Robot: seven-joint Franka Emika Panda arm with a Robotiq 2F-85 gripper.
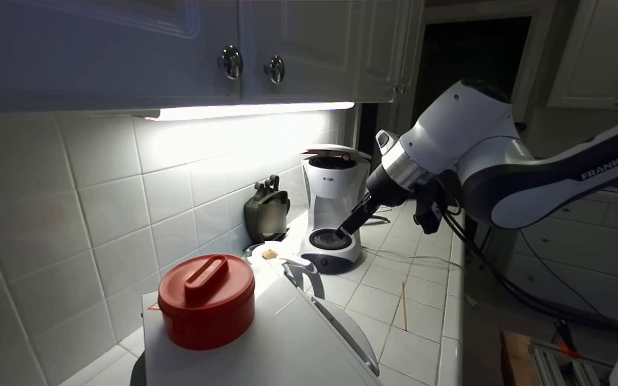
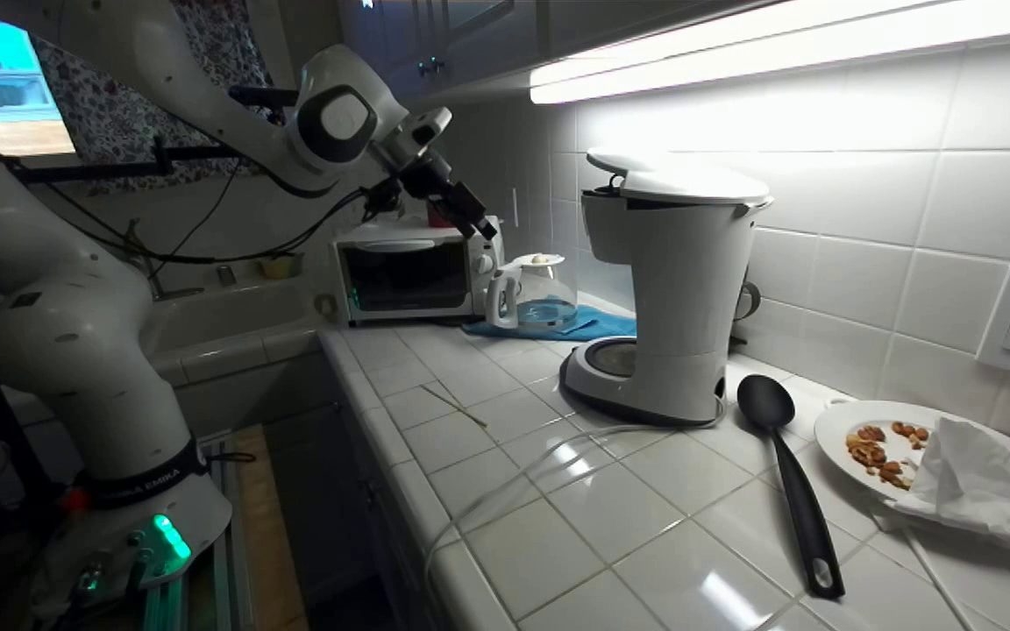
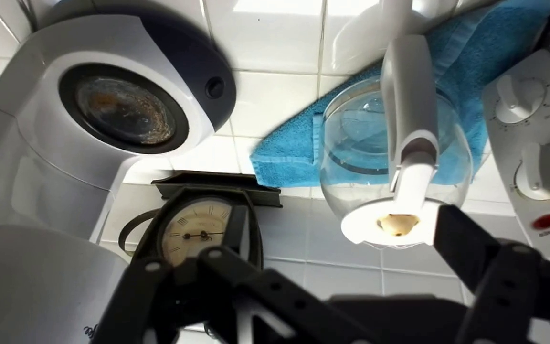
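Note:
My gripper (image 3: 344, 234) is open and empty, held in the air above the counter; it also shows in both exterior views (image 1: 342, 232) (image 2: 480, 230). In the wrist view, a glass carafe (image 3: 351, 186) with a white handle and lid stands on a folded blue towel (image 3: 287, 150), beyond the fingers. The carafe also shows in an exterior view (image 2: 549, 302). A white coffee maker (image 3: 31, 143) with a bare, stained warming plate stands beside it; it shows in both exterior views (image 1: 333, 185) (image 2: 685, 298), its top lid slightly raised. The gripper touches nothing visible.
A white toaster oven (image 2: 408, 230) carries a red lidded container (image 1: 207, 305). A dark clock (image 3: 198, 224) stands against the tiled wall. A thin stick (image 2: 452, 405), a power cord (image 2: 549, 451), a black spoon (image 2: 790, 491) and a plate (image 2: 834, 429) with nuts lie on the counter.

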